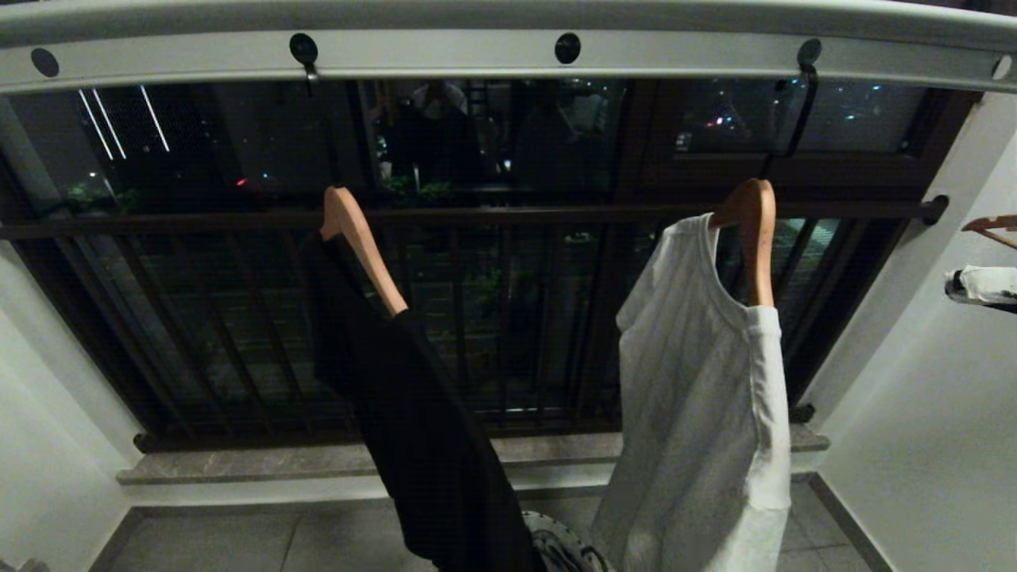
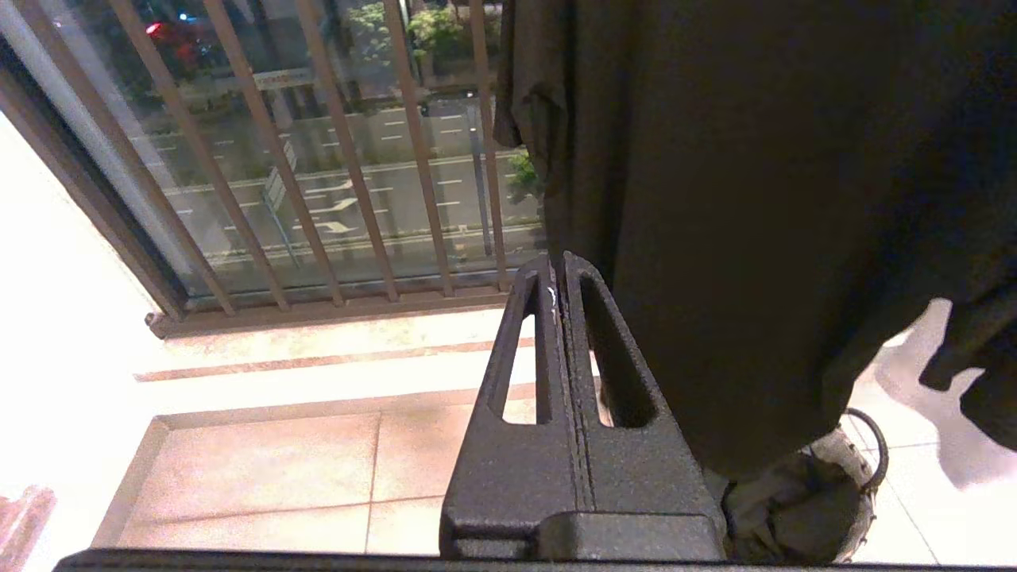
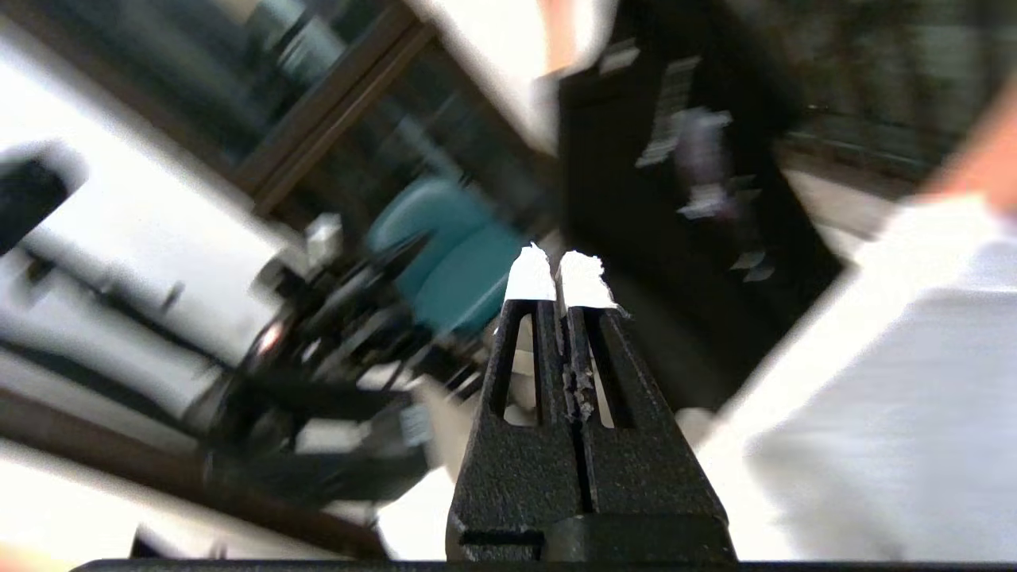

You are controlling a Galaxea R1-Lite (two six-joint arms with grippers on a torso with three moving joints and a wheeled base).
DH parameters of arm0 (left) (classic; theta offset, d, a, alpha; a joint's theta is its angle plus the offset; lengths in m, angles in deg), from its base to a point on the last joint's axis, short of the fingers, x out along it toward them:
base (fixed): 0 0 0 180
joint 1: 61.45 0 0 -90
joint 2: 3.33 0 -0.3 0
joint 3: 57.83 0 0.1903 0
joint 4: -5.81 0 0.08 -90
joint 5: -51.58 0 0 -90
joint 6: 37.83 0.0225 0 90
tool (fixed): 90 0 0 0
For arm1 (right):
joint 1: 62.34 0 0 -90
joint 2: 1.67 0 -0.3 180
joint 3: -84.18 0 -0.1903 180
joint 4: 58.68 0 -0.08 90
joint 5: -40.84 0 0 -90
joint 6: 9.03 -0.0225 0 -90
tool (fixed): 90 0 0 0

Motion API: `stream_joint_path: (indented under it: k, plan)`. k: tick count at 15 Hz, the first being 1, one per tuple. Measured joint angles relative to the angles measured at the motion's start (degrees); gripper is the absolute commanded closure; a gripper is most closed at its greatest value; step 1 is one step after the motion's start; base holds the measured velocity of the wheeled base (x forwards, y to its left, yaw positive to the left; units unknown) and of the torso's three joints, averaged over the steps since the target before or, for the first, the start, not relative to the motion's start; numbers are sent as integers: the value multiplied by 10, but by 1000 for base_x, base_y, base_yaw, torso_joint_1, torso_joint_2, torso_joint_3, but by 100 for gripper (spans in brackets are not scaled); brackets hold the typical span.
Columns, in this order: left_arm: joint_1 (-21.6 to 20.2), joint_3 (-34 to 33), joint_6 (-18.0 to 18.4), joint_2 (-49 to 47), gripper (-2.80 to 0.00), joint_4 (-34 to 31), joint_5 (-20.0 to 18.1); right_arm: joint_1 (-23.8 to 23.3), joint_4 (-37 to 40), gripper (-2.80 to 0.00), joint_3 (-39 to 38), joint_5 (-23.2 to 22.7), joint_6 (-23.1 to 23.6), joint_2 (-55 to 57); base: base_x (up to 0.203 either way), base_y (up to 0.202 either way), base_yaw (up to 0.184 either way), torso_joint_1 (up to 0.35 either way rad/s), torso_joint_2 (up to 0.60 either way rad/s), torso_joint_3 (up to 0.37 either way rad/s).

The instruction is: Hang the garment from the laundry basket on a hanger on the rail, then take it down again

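Shirts, black [image 1: 413, 413] and white [image 1: 707, 413], hang from the rail [image 1: 508, 52] on hangers to dry, while both pincers, left [image 2: 558, 266] and right [image 3: 556, 266], sit clamped empty.

Counted: one rail [image 1: 508, 56] | three hangers [image 1: 361, 242] | two shirts [image 1: 699, 413], one black, one white | one basket [image 1: 564, 548] glimpsed

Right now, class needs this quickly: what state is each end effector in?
Left end effector: closed, holding nothing.
Right end effector: closed, holding nothing.
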Motion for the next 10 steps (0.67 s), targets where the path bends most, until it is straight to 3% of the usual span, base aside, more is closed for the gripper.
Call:
stream_joint_path:
  k: [2,4,7,10]
  plan:
    - [0,0,0,0,0,0,0,43,1,0,0,45,-23,-47,0,0,0,0,0,0]
    - [0,0,0,0,0,0,0,66,3,0,0,120,-48,-99,0,0,0,0,0,0]
    - [0,0,0,0,0,0,0,74,34,0,0,232,-65,-180,0,0,0,0,0,0]
    - [0,0,0,0,0,0,0,66,90,0,1,313,-66,-264,0,0,0,0,0,0]
